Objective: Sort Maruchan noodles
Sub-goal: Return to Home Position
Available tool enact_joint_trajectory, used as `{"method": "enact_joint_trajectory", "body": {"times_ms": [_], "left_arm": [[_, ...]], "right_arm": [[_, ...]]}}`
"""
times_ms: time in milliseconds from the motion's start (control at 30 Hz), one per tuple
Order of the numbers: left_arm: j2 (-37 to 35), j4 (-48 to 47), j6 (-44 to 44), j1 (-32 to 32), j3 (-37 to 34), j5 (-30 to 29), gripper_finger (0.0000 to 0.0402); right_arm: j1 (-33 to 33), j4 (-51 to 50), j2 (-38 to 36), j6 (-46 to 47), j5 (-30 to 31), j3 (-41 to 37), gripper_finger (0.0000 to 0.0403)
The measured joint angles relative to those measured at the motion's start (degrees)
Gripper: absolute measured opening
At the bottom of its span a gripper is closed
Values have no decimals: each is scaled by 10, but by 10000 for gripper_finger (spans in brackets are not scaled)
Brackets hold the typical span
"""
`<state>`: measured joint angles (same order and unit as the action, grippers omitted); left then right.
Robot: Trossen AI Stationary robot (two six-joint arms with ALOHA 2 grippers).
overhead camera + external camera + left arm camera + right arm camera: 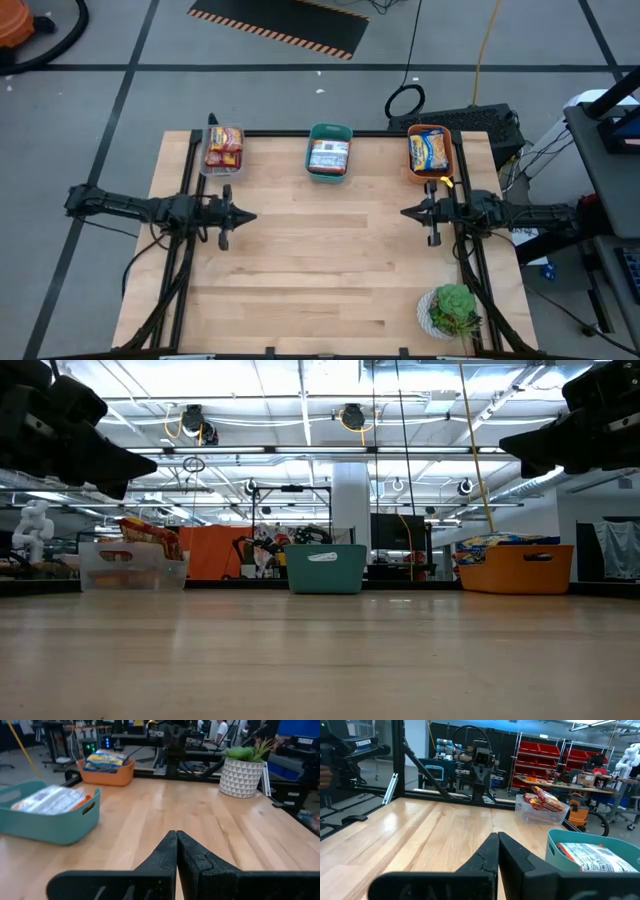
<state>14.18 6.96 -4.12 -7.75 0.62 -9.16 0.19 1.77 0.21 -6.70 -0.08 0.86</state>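
Note:
The Maruchan noodle packets lie in three bins along the table's far edge. Red-pink packets (224, 147) fill a clear bin (133, 566) at the far left. White and orange-red packets (328, 156) lie in a teal bin (329, 131) at the far middle. Blue-yellow packets (430, 150) sit in an orange bin (515, 568) at the far right. My left gripper (252, 214) hovers shut above the left side of the table. My right gripper (404, 212) hovers shut above the right side, facing it. Neither is near a packet.
A green plant in a white patterned pot (452, 310) stands at the table's near right corner. The bare wooden table (330, 260) stretches between the two grippers and toward the near edge. Black frame rails (188, 250) run along both sides.

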Motion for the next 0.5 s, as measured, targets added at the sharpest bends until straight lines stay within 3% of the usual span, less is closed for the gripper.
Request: {"method": "enact_joint_trajectory", "body": {"times_ms": [267, 500], "left_arm": [[-49, -33, 14, -2, 0, 2, 5], [-142, -48, 16, -15, 0, 7, 5]], "right_arm": [[0, 0, 0, 0, 0, 0, 0], [0, 1, 0, 0, 0, 0, 0]]}}
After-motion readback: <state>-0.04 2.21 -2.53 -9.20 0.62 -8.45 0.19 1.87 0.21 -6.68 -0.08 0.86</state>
